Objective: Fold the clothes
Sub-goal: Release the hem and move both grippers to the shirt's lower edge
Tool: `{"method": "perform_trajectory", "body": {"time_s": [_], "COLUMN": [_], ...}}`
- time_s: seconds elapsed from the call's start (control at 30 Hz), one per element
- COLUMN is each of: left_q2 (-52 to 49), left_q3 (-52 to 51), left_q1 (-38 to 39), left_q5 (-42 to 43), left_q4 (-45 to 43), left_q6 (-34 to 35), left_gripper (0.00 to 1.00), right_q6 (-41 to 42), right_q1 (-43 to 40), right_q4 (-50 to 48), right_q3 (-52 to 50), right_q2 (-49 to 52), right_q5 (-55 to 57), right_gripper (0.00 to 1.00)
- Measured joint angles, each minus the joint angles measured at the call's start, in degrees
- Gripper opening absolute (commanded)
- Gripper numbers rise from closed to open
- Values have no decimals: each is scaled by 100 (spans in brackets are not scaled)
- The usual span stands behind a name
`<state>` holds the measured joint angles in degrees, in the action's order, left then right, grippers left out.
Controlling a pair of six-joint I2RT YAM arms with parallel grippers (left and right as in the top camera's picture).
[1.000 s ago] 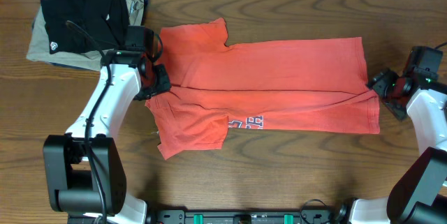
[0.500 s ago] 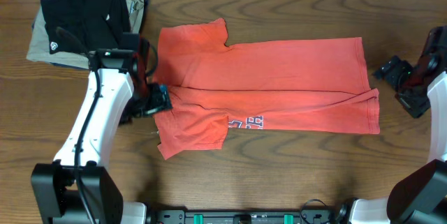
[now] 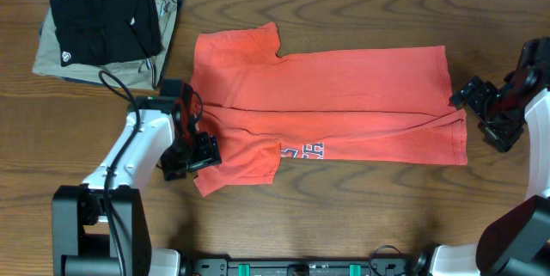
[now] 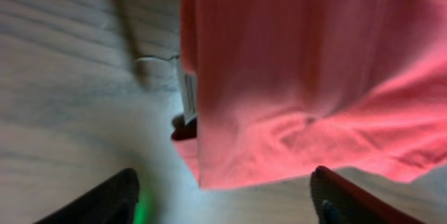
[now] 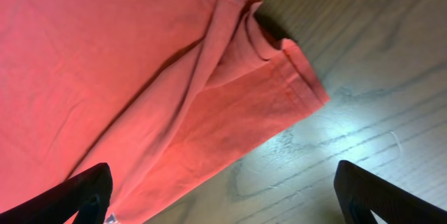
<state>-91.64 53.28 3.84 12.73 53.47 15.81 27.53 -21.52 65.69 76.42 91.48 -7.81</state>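
Both my claws hang released and empty, the left claw [image 3: 202, 149] over the lower sleeve of the shirt [image 3: 344, 95], the right claw [image 3: 475, 113] by its hem corner. The shirt lies half-folded lengthwise on the counter [image 3: 344, 216]. Pinching only the top layer could drag that fold apart.

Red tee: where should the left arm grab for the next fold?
Probably the lower sleeve, at its outer edge, from the collar end: it lies flat, juts beyond the folded T-shirt body, and the open left gripper straddles it.
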Motion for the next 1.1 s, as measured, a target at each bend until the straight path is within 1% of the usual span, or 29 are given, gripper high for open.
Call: {"method": "perform_trajectory", "body": {"time_s": [0.07,0.13,0.3,0.33,0.43,0.53,0.63,0.67,0.7,0.87,1.0,1.1], "left_q2": [2,2,0,0,-44,-177,-319,-358,-382,-404,-404,-404], "left_q3": [-146,-208,-223,-223,-223,-223,-223,-223,-223,-221,-105,216], "left_q1": [0,0,0,0,0,0,0,0,0,0,0,0], "left_q5": [55,83,92,94,98,107,105,107,105,107,107,105], "left_q4": [-188,-289,-315,-321,-321,-358,-422,-437,-444,-409,0,271], "left_q6": [-26,-46,-118,-131,-179,-240,-289,-323,-358,-413,-411,-411], "left_gripper": [59,53,51,49,38,33,20,10,6,6,6,6], "right_q6": [-42,-81,-103,-103,-103,-105,-111,-133,-146,-197,-216,-223], "right_q1": [0,0,0,0,0,0,0,0,0,0,0,0], "right_q4": [2,2,2,4,4,4,4,4,7,4,-17,-46], "right_q3": [0,0,0,0,0,0,0,0,0,0,0,-2], "right_q2": [0,0,0,0,0,0,0,0,0,0,0,0], "right_q5": [-68,-118,-166,-166,-170,-177,-184,-184,-184,-184,-184,-184], "right_gripper": [99,99,99,99,99,99,99,99,99,99,99,97]}}
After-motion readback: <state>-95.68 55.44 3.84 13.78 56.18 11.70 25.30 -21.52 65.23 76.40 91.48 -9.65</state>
